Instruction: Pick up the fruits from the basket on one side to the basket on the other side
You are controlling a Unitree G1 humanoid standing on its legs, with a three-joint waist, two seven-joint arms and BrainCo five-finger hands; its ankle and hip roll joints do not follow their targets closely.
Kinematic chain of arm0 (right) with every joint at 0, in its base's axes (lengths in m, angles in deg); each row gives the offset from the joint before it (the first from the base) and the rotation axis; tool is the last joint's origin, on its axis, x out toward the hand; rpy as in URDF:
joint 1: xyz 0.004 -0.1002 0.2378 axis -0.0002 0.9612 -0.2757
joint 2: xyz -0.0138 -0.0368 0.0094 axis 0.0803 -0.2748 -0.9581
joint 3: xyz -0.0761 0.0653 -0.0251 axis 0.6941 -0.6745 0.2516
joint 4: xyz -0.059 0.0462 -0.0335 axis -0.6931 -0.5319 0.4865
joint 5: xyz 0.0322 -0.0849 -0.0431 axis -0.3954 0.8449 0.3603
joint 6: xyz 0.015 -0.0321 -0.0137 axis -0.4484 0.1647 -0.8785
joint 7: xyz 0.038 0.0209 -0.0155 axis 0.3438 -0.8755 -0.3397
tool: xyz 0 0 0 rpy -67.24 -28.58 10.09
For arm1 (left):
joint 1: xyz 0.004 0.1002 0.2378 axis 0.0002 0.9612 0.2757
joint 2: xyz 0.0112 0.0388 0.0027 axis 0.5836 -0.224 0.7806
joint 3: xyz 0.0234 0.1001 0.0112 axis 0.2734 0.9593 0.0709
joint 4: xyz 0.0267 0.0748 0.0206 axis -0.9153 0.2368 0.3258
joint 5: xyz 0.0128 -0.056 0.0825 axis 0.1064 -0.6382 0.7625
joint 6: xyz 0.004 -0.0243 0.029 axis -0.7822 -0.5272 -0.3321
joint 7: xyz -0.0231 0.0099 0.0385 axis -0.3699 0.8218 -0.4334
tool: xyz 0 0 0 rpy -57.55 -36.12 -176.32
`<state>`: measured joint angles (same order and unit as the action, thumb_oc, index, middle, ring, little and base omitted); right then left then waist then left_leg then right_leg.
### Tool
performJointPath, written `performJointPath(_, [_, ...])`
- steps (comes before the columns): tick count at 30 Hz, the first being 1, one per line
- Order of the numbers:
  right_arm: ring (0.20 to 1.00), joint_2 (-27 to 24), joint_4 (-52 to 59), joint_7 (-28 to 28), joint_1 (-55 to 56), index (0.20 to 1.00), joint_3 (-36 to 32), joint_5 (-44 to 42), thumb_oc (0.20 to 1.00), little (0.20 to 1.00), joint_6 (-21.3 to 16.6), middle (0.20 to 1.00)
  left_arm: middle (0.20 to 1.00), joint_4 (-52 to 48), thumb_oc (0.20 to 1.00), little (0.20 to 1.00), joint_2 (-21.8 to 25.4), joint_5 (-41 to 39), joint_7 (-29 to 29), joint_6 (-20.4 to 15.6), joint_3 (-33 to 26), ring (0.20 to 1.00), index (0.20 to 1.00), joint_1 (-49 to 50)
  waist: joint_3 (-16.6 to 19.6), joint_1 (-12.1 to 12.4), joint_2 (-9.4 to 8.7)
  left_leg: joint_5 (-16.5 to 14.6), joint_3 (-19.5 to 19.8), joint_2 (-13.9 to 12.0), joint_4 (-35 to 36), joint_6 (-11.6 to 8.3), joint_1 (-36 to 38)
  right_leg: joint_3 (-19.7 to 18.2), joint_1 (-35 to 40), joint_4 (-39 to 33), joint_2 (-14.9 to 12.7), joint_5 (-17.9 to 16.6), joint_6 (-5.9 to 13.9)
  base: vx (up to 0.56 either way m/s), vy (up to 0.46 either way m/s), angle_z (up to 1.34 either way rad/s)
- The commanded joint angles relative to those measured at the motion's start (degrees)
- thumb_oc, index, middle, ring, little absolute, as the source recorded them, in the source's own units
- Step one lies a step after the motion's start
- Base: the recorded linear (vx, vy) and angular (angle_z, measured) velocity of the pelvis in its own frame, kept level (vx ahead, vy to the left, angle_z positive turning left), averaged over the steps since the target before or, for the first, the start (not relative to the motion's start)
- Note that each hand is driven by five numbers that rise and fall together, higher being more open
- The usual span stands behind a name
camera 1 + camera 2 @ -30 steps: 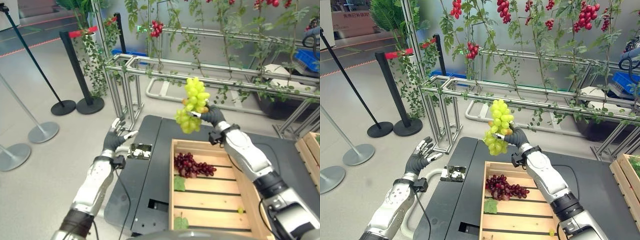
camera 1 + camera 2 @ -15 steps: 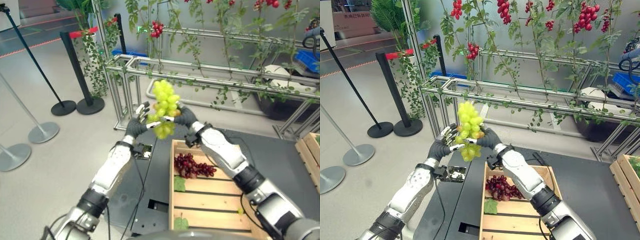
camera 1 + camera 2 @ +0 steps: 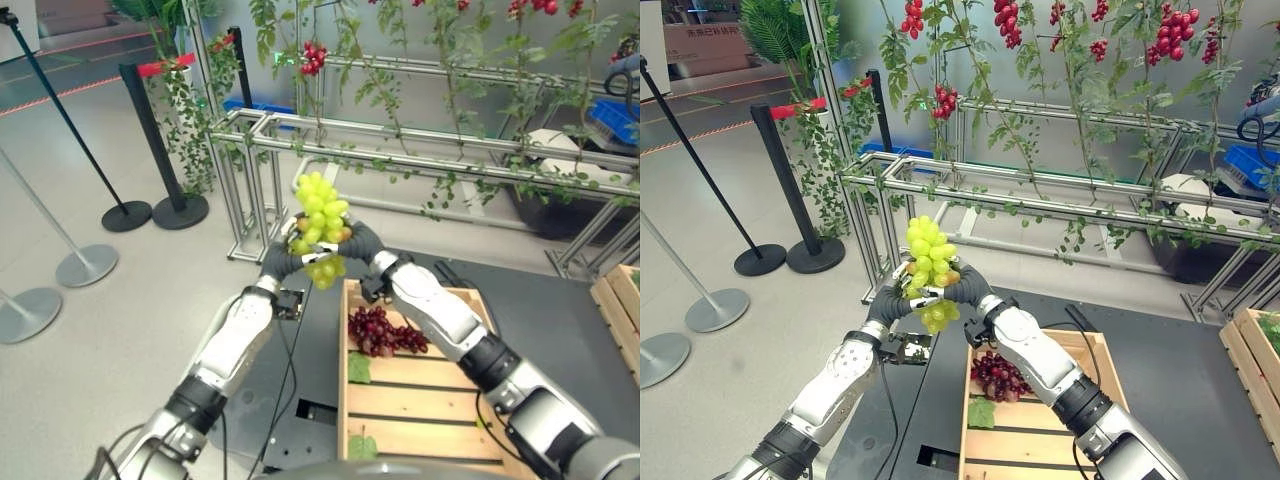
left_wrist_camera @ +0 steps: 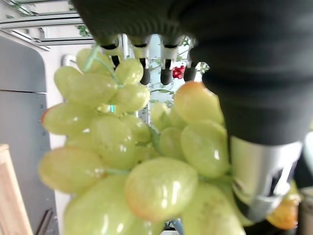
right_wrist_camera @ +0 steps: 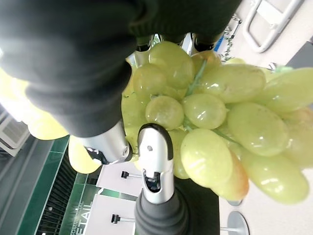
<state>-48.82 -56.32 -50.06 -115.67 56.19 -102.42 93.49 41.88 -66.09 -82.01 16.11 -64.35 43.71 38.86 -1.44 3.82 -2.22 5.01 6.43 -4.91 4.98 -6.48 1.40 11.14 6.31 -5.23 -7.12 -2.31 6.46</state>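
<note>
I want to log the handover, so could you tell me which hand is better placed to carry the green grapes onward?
Probably the left hand: it is open at the green grapes, which the right hand clasps, left of the wooden crate.

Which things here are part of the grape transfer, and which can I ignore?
Part of the job:
- green grapes, held by the right hand, with the open left hand beside them
- red grapes in the wooden crate
- second crate at the far right

Just lying about:
- stanchion posts
- metal frame with vines and hanging red fruit
- black table
</note>
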Motion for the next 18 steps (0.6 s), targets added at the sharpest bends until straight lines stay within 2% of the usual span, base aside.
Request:
performJointPath(1, [0.2,6.81,6.33,-2.5,-9.89,0.2,2.81,-3.28,0.2,0.2,-4.81,0.2,1.0,7.79,1.0,1.0,-2.5,2.63,-0.37,-0.09,3.49,1.0,1.0,-8.09,2.05,-0.36,-0.37,-5.78,-3.33,0.94,-0.77,3.12,1.82,1.69,1.66,4.6,-1.12,6.56,0.8,0.06,-0.003,0.0])
performJointPath(11, [0.2,7.56,6.03,-0.3,-11.75,0.2,2.96,-3.01,0.2,0.2,-5.57,0.2,1.0,11.56,1.0,1.0,-4.56,4.43,-3.03,-0.04,3.73,1.0,1.0,-5.76,2.08,-0.22,-0.71,-5.53,-3.34,0.96,-0.97,3.29,1.9,1.66,1.57,4.9,-1.13,6.24,0.71,0.01,-0.002,0.0])
performJointPath(18, [0.2,4.54,6.09,0.51,-12.94,0.2,1.33,-1.15,0.2,0.2,-5.73,0.2,1.0,5.73,1.0,1.0,-3.23,2.55,-2.88,-0.88,1.76,1.0,1.0,-1.55,1.99,0.26,-0.99,-5.63,-3.51,1.01,-1.01,3.35,1.91,1.6,1.66,4.75,-1.11,6.15,0.76,0.0,0.0,0.0])
